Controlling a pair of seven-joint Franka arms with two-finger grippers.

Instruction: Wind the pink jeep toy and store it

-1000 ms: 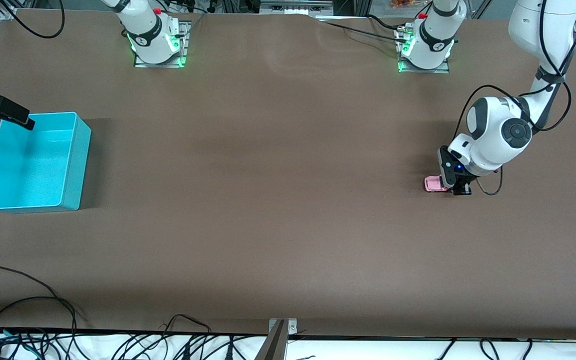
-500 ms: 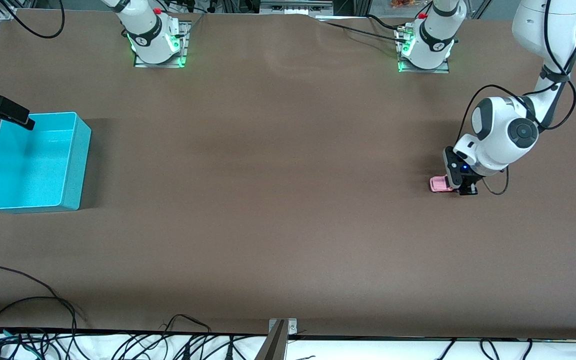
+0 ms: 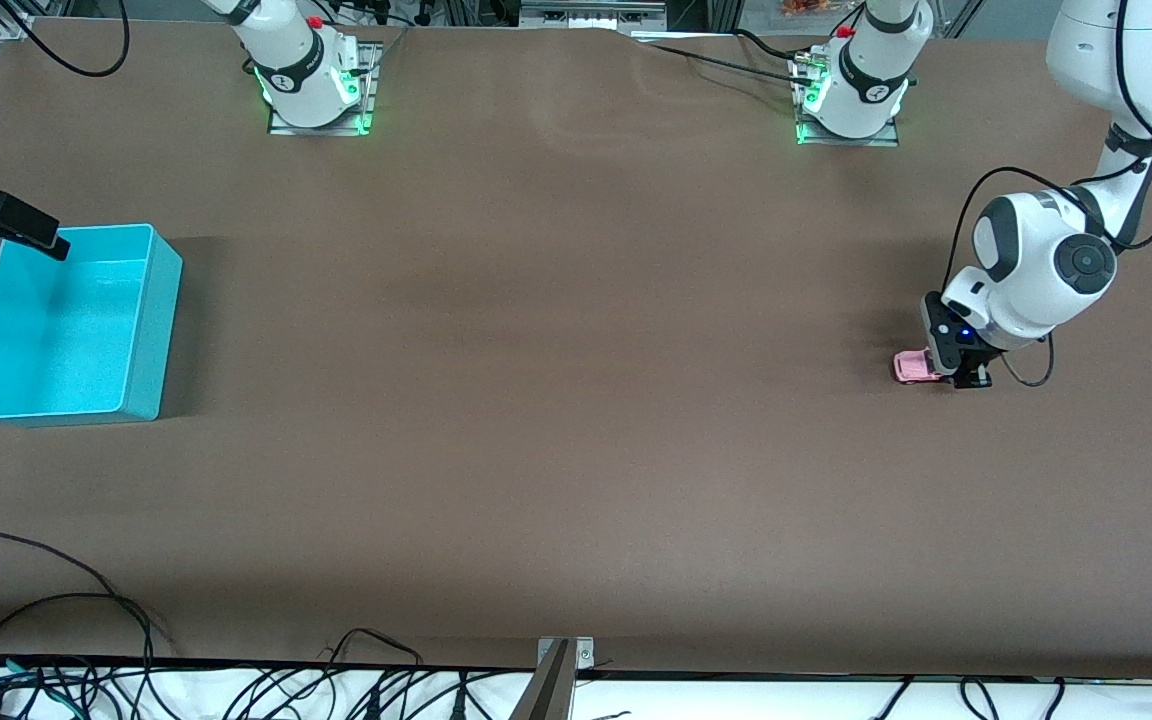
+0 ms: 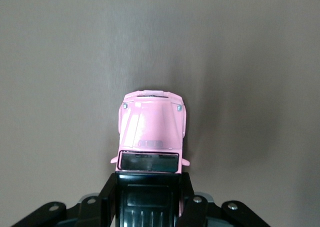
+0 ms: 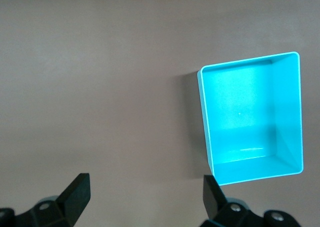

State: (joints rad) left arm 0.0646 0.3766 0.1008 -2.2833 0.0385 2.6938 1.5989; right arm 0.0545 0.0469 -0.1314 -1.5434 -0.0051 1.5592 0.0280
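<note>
The pink jeep toy point(image 3: 911, 367) stands on the brown table at the left arm's end, its pink bonnet point(image 4: 152, 127) pointing away from the wrist. My left gripper point(image 3: 951, 373) is down at the table and shut on the jeep's black-roofed cab, one finger point(image 4: 107, 199) on each side. The rear of the toy is hidden under the hand. My right gripper point(image 3: 41, 238) hangs over the edge of the turquoise bin point(image 3: 56, 330) at the right arm's end. It is open point(image 5: 145, 194) with nothing between its fingers, and the arm waits. The bin point(image 5: 245, 112) is empty.
Both arm bases point(image 3: 311, 75) point(image 3: 851, 85) stand along the table edge farthest from the front camera. Loose black cables point(image 3: 86, 600) and a metal bracket point(image 3: 558, 670) lie along the nearest edge. A wide stretch of bare brown tabletop point(image 3: 536, 350) separates jeep and bin.
My left gripper has drawn the jeep along the table toward the left arm's end, rear first. The right gripper and the bin have not moved.
</note>
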